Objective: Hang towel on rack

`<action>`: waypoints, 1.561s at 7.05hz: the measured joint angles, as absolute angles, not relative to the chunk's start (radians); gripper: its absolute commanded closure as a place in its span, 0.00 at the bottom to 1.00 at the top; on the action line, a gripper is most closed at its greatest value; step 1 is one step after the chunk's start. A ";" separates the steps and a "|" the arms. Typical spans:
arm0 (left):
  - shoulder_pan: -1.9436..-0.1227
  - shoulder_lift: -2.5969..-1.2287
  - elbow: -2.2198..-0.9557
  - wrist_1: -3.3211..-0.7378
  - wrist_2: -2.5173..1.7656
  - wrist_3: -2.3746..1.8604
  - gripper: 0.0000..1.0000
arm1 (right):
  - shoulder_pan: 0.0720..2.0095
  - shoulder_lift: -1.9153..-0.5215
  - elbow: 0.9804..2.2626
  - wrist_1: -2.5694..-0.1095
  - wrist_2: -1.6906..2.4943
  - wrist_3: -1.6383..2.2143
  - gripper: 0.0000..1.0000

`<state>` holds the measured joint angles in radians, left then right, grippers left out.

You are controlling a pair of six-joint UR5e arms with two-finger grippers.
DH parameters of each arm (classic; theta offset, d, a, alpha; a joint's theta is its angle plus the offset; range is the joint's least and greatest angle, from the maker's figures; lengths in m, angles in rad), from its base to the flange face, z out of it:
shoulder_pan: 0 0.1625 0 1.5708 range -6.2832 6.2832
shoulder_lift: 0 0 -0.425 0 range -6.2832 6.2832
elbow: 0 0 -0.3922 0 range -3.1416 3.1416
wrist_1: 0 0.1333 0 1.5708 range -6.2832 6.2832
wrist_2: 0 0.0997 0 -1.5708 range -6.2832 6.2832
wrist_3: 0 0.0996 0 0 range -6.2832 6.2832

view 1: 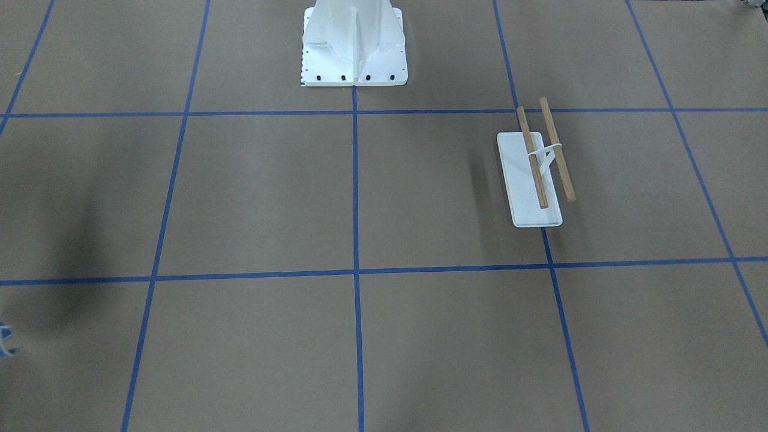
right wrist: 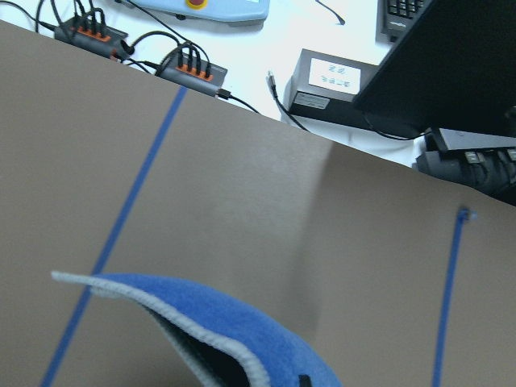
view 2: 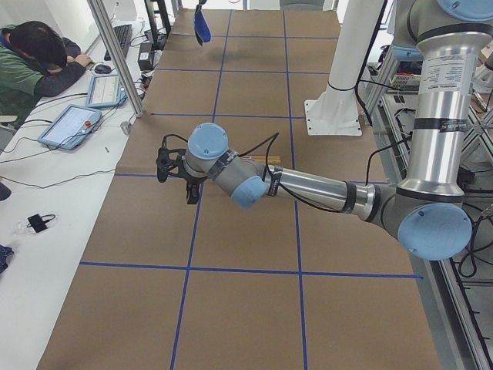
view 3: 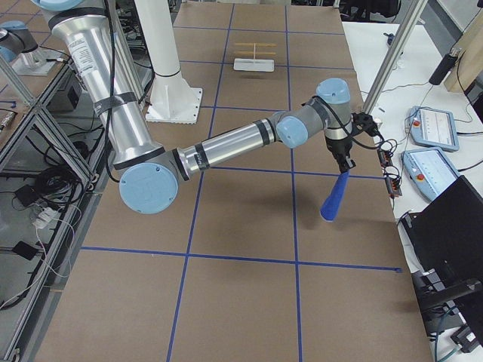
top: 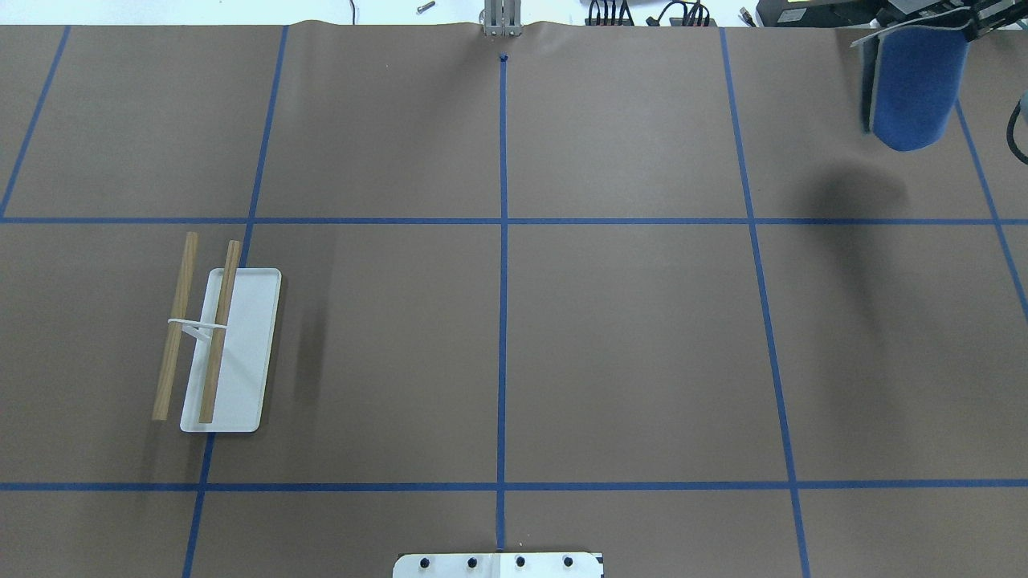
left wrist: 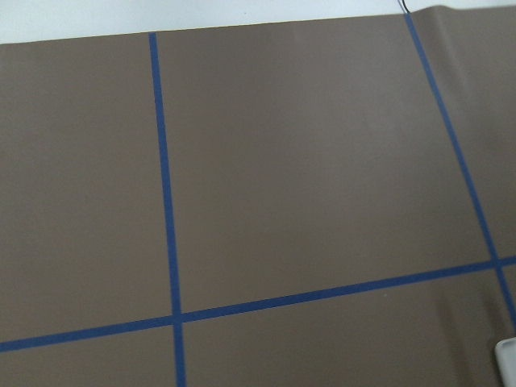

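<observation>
Although the towel (top: 919, 88) is already off the table (top: 626, 345), dangling folded from the right gripper (view 3: 344, 169), which is clenched on its top edge, the hanging itself is not yet done. It hangs in the air over the far corner on the robot's right, well apart from the rack (top: 245, 353), which stands on the robot's left half with both wooden rods (top: 175, 325) bare. What remains, by my reading, is carrying the towel across and draping it over a rod. The left gripper (view 2: 171, 166) hovers above the table near the rack; whether it is parted or closed I cannot tell.
</observation>
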<state>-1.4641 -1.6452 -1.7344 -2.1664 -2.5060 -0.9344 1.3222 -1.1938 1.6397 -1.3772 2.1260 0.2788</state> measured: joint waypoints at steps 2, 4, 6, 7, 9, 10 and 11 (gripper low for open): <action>-1.366 -1.755 -1.749 -2.211 -2.494 -1.311 0.02 | 1.224 -1.187 1.747 -1.392 2.129 0.458 1.00; -1.244 -1.888 -1.759 -2.216 -2.414 -1.648 0.02 | 1.107 -1.176 1.850 -1.393 2.087 0.674 1.00; -1.073 -2.000 -1.765 -2.210 -2.261 -1.902 0.02 | 1.010 -1.134 1.904 -1.394 2.016 0.859 1.00; -1.017 -2.044 -1.765 -2.206 -2.225 -1.988 0.02 | 0.950 -1.103 1.911 -1.394 1.959 0.943 1.00; -0.950 -2.101 -1.762 -2.205 -2.178 -2.082 0.02 | 0.818 -1.041 1.913 -1.394 1.811 1.081 1.00; -0.910 -2.116 -1.759 -2.204 -2.135 -2.097 0.02 | 0.749 -1.007 1.911 -1.401 1.725 1.135 1.00; -0.876 -2.125 -1.755 -2.204 -2.103 -2.110 0.03 | 0.695 -0.970 1.908 -1.426 1.652 1.175 1.00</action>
<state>-0.8759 -2.1255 -1.7554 -2.2043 -2.1031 -2.1096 0.6950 -0.9702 1.9084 -1.4261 1.6516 1.1747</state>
